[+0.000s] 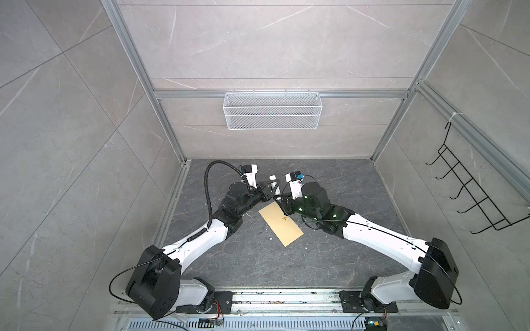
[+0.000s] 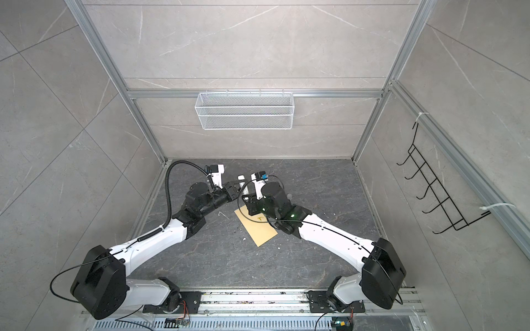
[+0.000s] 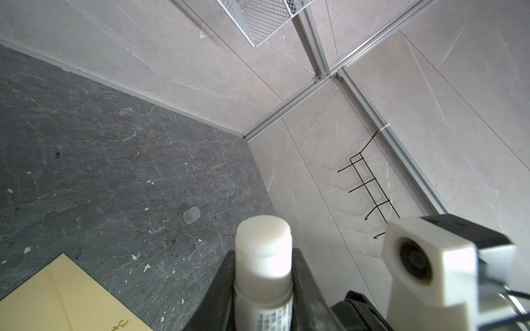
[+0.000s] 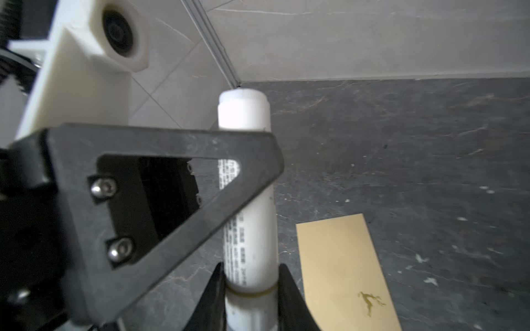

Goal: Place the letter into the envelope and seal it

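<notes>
1. The dark stone table (image 1: 338,258) bears the scene, and both arms reach in over its middle
2. The envelope (image 1: 281,226) lies flat and askew near the table's centre, a small gold deer mark facing up; in both top views it sits just beneath the two grippers
3. The left gripper (image 3: 263,263) is closed narrowly around the upper body of a white glue stick (image 3: 262,240), whose tip is bare
4. The right gripper (image 4: 251,282) pinches the same stick at its base end
5. A translucent cap (image 3: 191,215) lies alone on the table, well apart from the envelope
</notes>
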Motion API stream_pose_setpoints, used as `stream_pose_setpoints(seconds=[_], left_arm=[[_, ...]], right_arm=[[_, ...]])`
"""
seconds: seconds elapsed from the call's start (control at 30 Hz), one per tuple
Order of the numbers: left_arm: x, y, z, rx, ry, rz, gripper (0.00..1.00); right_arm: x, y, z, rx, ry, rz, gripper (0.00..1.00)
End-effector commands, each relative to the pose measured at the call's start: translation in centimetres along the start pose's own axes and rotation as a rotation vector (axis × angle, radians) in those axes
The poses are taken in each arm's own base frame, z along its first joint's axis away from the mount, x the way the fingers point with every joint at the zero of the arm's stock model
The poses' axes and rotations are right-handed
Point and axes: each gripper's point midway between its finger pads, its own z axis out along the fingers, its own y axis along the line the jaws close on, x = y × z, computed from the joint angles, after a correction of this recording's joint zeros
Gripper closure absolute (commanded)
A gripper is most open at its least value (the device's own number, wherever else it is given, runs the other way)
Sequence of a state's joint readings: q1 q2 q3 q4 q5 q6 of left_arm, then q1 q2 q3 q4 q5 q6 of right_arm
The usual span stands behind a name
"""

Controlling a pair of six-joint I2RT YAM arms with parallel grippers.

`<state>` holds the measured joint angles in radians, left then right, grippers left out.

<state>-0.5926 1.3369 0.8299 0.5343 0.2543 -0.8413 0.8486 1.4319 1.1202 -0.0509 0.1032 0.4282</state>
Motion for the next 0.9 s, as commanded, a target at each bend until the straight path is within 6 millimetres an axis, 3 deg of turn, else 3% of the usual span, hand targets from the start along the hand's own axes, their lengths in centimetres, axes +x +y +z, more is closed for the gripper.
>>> stream_pose_setpoints(seconds=[0.0,0.17,0.4,0.73,0.87], left_arm=[[-0.4,-1.9,-0.3,0.020,-0.008,0.088,1.00],[-0.2,-1.8,-0.1,0.013,-0.001,0.087,1.00],[-0.1,-2.3,0.1,0.040,0.014,0.104,1.00],[-0.4,-4.7,-0.9,0.158,-0.013,0.173,0.40],[-0.7,-5.8,-1.8,0.208,-0.037,0.209,0.28]], right_arm=[[-1.4,-5.0,-0.8,0.395,-0.054,-0.141,1.00],[-1.6,-4.4,-0.7,0.494,-0.068,-0.229,1.00],[-1.2,-2.8,-0.3,0.371,-0.082,-0.191,1.00],[-2.0,-2.4,-1.5,0.113,-0.124,-0.023,1.00],[-2.6,-2.3,-2.5,0.020,-0.160,0.023,1.00]])
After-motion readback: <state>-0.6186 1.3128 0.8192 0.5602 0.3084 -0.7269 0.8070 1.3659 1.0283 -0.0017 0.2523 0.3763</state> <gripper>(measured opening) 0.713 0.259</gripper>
